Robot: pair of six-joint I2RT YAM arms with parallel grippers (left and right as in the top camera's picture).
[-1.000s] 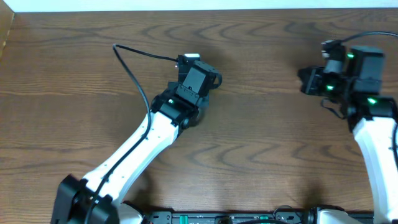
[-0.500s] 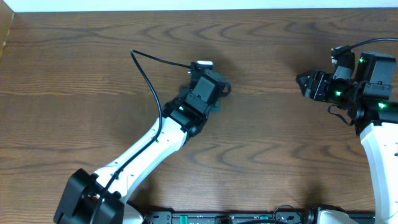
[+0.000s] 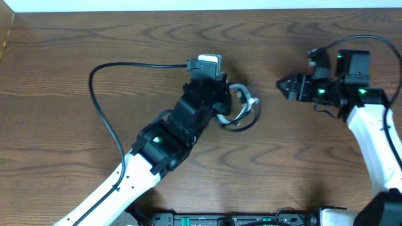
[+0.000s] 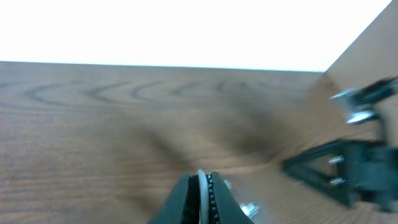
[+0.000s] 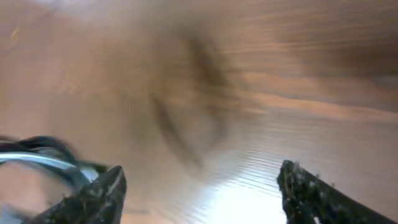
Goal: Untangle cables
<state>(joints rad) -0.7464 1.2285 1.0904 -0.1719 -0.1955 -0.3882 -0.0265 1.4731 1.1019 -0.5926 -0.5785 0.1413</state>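
Grey-and-black cable coil [image 3: 244,112] sits at the tip of the left gripper [image 3: 223,103], near the middle of the wooden counter [image 3: 75,37]. It is lifted clear of the wood. The left wrist view shows that gripper's fingers pressed together on a pale strand, with a metal plug [image 4: 249,209] just beyond them. The right gripper [image 3: 284,86] hovers near the coil but apart from it. Its fingers [image 5: 102,190] are spread wide in its own view, where the strands show blurred at the left edge.

The main risk, as I judge it, lies in that pinch. With one strand clamped, a pull from the right side would likely tighten the tangle instead of opening it, or drag the whole coil out of the left grip. The right gripper must also pick one strand from a bunched loop, and closing on several at once would be a fault. Both wrist views are blurred, which suggests motion, so a closing aimed now could miss or nip only a strand's edge. A black lead [image 3: 100,72] arcs widely from the left wrist. I cannot tell whether it belongs to the tangle or the rig, and a sweep of the arm could snag it.
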